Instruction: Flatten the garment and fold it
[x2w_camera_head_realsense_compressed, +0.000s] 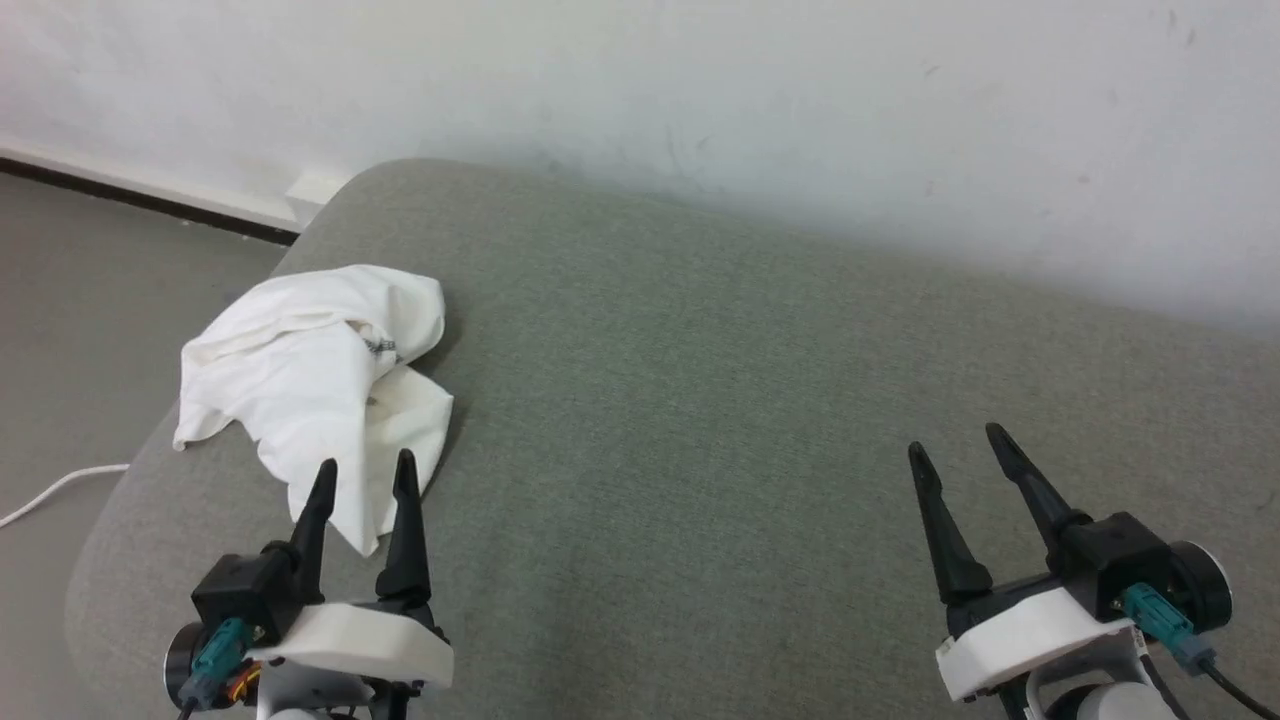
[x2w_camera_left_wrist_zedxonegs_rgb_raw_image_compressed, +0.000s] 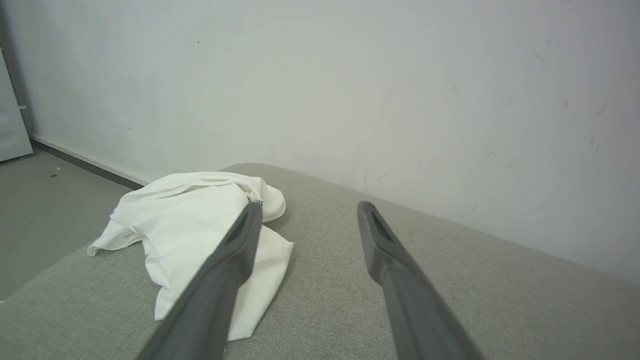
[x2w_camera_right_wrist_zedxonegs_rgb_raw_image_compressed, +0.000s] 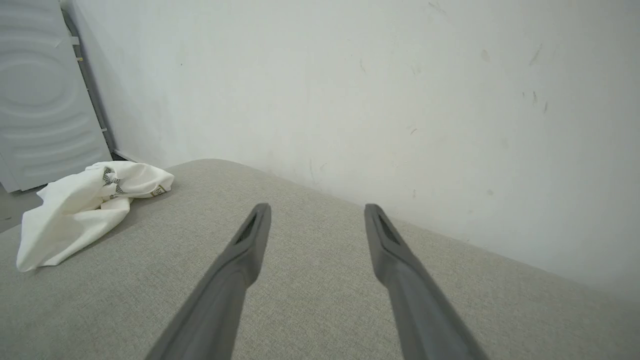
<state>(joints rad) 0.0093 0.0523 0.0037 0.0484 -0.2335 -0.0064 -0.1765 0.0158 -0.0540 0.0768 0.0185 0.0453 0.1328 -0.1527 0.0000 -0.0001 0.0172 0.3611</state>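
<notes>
The garment (x2w_camera_head_realsense_compressed: 315, 390) is a crumpled white heap near the left end of a grey-green upholstered surface (x2w_camera_head_realsense_compressed: 720, 400), with a bit of dark zigzag stitching showing at its top. My left gripper (x2w_camera_head_realsense_compressed: 365, 474) stands open just in front of the heap, its fingertips over the garment's near edge, nothing between them. In the left wrist view the garment (x2w_camera_left_wrist_zedxonegs_rgb_raw_image_compressed: 190, 225) lies left of the open left gripper (x2w_camera_left_wrist_zedxonegs_rgb_raw_image_compressed: 309, 212). My right gripper (x2w_camera_head_realsense_compressed: 955, 446) is open far to the right over bare fabric. The right wrist view has the garment (x2w_camera_right_wrist_zedxonegs_rgb_raw_image_compressed: 82, 205) far left of the right gripper (x2w_camera_right_wrist_zedxonegs_rgb_raw_image_compressed: 317, 212).
A white wall (x2w_camera_head_realsense_compressed: 760, 110) runs close behind the surface. The grey floor (x2w_camera_head_realsense_compressed: 80, 330) lies off the rounded left end, with a white cable (x2w_camera_head_realsense_compressed: 55, 490) on it. A pale panel (x2w_camera_right_wrist_zedxonegs_rgb_raw_image_compressed: 45, 95) stands at the far left.
</notes>
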